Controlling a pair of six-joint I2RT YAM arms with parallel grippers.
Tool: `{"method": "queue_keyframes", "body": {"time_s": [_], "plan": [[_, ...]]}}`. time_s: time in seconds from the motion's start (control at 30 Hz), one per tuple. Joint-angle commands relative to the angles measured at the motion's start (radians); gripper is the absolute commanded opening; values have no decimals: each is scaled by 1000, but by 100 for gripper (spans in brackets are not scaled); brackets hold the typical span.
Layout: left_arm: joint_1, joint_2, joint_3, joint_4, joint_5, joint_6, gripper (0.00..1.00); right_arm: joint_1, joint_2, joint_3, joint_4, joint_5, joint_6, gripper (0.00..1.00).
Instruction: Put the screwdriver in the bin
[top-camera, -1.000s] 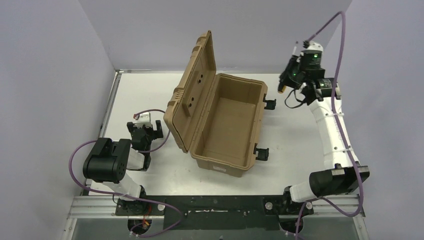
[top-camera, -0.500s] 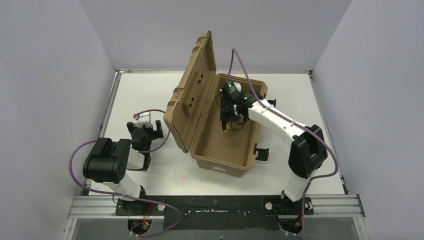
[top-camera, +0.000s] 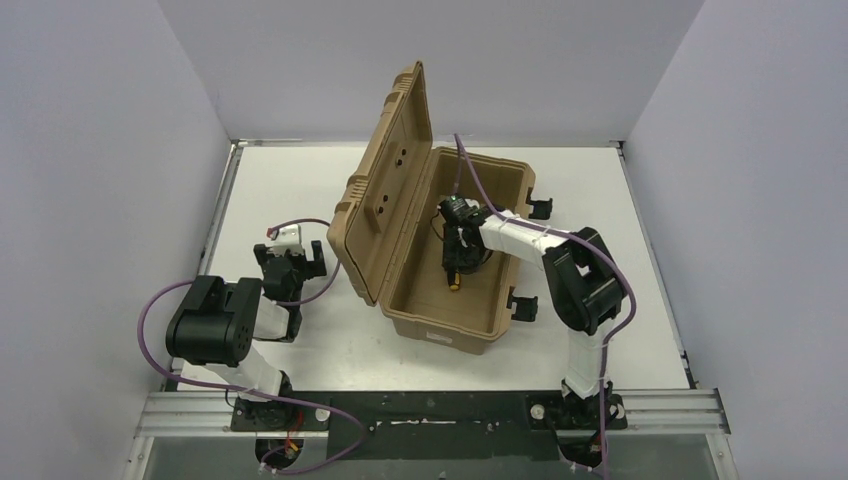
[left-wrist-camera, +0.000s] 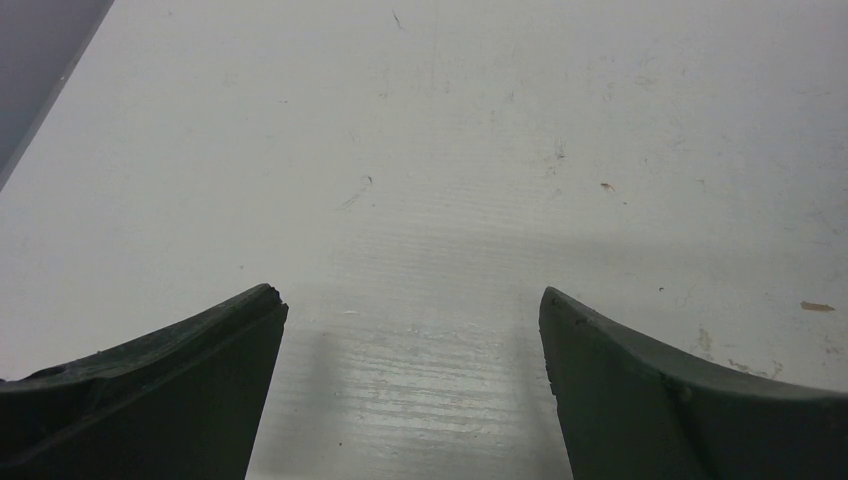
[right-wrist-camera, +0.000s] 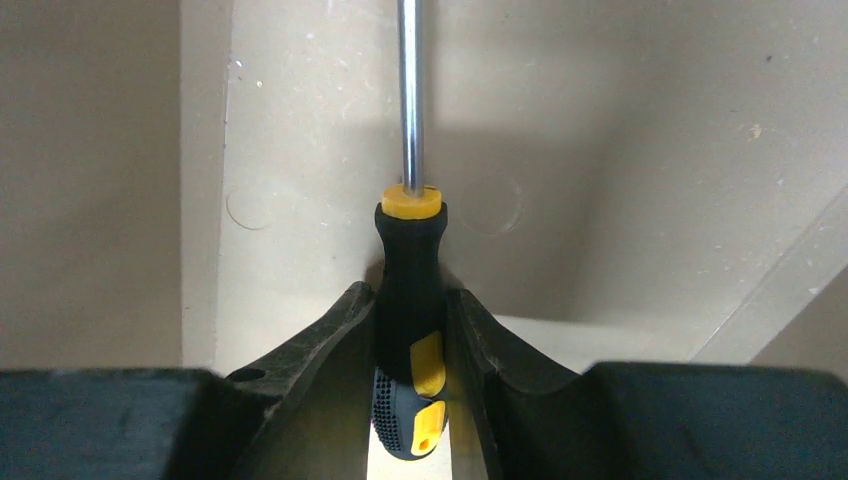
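The tan bin (top-camera: 500, 180) stands open in the middle of the table, its ribbed lid (top-camera: 385, 190) raised on the left. My right gripper (top-camera: 455, 272) reaches down inside the bin and is shut on the screwdriver (top-camera: 455, 283) by its black-and-yellow handle. In the right wrist view the handle (right-wrist-camera: 410, 290) sits tight between both fingers of the right gripper (right-wrist-camera: 410, 300), and the metal shaft (right-wrist-camera: 409, 90) points away over the bin's tan floor (right-wrist-camera: 620, 170). My left gripper (top-camera: 290, 258) rests open and empty left of the bin; its fingers (left-wrist-camera: 180, 380) frame bare table.
Black latches (top-camera: 522, 305) stick out from the bin's right side. The white table (top-camera: 620, 300) is bounded by grey walls at left, back and right. The left arm's purple cable (top-camera: 310, 225) loops near the lid.
My right arm swung from the far right of the table over the bin, then lowered the screwdriver deeper into it. The left arm has not moved.
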Motion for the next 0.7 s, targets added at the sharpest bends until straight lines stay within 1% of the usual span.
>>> {"method": "queue_keyframes", "body": {"time_s": [0.0, 0.07, 0.13, 0.27, 0.33, 0.43, 0.5, 0.63, 0.67], "plan": [[6, -10, 23, 46, 11, -7, 97, -19, 9, -23, 78, 18, 27, 6], [8, -8, 23, 51, 13, -6, 97, -22, 5, -25, 77, 18, 29, 16], [8, -8, 23, 53, 14, -6, 97, -22, 0, -19, 71, 45, 29, 30], [8, -8, 23, 54, 16, -5, 97, -26, -25, 13, 50, 40, 30, 62], [8, -8, 23, 54, 16, -5, 97, -28, -48, 50, 26, 57, 22, 70], [8, -8, 23, 54, 16, -5, 97, -32, -89, 113, -18, 96, 5, 78], [8, -8, 23, 54, 16, -6, 97, -34, -127, 154, -30, 125, -17, 85], [8, -8, 23, 52, 16, -5, 97, -35, -216, 219, -11, 174, -116, 99], [8, -7, 23, 51, 16, -5, 97, -34, -245, 226, 3, 193, -146, 100]]}}
